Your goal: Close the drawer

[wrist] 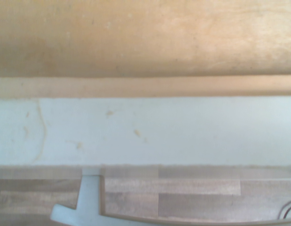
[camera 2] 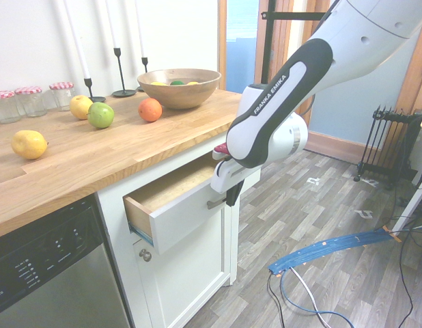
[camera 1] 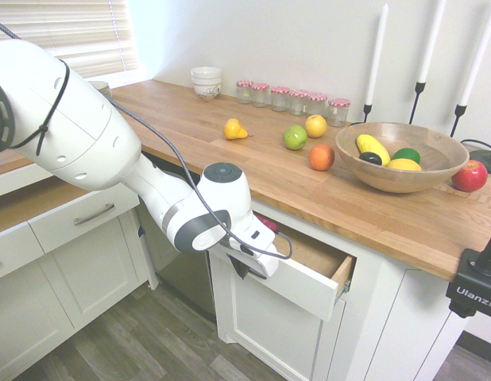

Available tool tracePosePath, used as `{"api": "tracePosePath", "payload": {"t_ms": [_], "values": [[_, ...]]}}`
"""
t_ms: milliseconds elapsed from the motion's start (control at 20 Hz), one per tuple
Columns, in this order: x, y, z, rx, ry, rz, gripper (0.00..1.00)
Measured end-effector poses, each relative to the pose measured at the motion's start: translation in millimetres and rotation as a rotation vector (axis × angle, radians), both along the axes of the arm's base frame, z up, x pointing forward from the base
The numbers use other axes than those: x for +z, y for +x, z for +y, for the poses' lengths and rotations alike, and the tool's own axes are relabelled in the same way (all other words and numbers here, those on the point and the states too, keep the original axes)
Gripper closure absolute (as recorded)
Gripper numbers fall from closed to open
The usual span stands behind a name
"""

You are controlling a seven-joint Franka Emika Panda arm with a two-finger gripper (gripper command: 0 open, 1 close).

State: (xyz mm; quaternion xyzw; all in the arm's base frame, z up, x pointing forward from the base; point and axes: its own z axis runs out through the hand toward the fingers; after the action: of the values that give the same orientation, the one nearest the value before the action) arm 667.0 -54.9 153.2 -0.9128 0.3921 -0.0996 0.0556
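Note:
The drawer (camera 1: 303, 290) under the wooden countertop stands pulled out about a hand's width, its pale wood inside showing (camera 2: 171, 186). My gripper (camera 2: 233, 195) is shut, its dark fingers pressed against the outside of the white drawer front near the silver handle (camera 2: 214, 203). Nothing is held between the fingers. In the first exterior view the gripper (camera 1: 239, 268) sits at the left end of the drawer front. The wrist view looks down on the drawer's white top edge (wrist: 145, 132), the wood bottom beyond it and the handle (wrist: 89, 209).
On the countertop (camera 1: 230, 159) stand a wooden bowl (camera 1: 388, 178) of fruit, loose fruit, jars (camera 1: 293, 98) and candlesticks. A dishwasher (camera 2: 40, 273) sits beside the drawer's cabinet. More white drawers (camera 1: 83, 216) are at the left. The wood floor (camera 2: 320, 219) carries cables.

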Motion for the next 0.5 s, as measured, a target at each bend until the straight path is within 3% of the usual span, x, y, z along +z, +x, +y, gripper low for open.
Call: {"api": "tracePosePath", "payload": {"t_ms": [500], "values": [[1.2, 52.8, 5.8, -0.009, -0.016, -0.011, 1.0]]}}
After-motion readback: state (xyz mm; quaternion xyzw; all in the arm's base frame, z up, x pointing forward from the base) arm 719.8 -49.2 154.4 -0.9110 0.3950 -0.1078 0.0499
